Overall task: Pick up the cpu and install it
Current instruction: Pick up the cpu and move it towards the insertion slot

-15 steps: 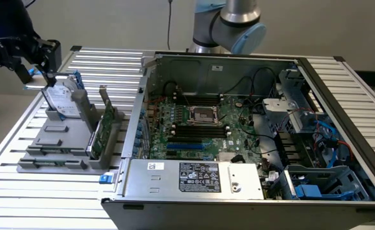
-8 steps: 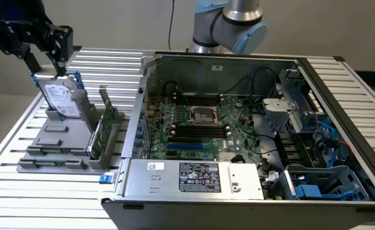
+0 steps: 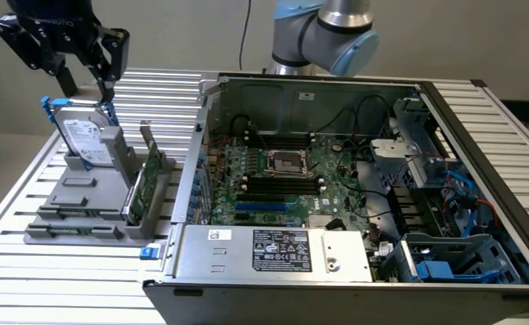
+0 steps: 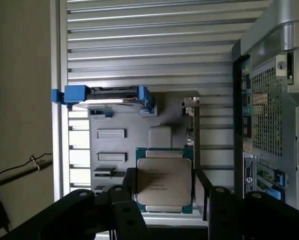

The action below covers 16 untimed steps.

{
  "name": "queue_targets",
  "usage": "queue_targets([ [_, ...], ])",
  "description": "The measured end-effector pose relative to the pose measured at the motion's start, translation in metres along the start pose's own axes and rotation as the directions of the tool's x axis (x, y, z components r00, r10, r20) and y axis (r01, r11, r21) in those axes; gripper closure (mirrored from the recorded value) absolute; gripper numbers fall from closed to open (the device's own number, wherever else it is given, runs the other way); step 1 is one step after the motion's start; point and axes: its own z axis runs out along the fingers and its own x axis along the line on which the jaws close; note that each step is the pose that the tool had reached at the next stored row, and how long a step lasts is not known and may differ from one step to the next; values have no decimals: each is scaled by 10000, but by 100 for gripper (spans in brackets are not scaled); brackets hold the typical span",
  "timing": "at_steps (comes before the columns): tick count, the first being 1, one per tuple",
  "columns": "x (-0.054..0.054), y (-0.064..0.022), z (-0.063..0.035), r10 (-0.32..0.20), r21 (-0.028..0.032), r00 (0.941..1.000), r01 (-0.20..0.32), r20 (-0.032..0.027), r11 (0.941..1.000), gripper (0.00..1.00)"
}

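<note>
Two containers sit on the slatted table (image 3: 30,257): a grey holder (image 3: 75,203) and an open computer case (image 3: 481,135). In the holder's slots a hard drive (image 3: 86,139) in a blue bracket and a green card (image 3: 145,179) stand upright. The case holds the motherboard (image 3: 337,196), with its socket (image 3: 293,162) at the middle and a power supply (image 3: 274,250) along the near wall. The gripper (image 3: 88,87) hangs above the hard drive, well apart from the case. In the wrist view its fingers (image 4: 127,192) are clamped on the edges of the cpu (image 4: 164,184), which is up off the holder.
</note>
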Motion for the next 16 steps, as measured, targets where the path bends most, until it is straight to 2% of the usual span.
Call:
queue_targets([
  [9, -402, 24, -97, 13, 5, 9999, -13, -133, 10000, 45],
  [16, -718, 40, -140, 17, 6, 9998, -17, -175, 10000, 45],
])
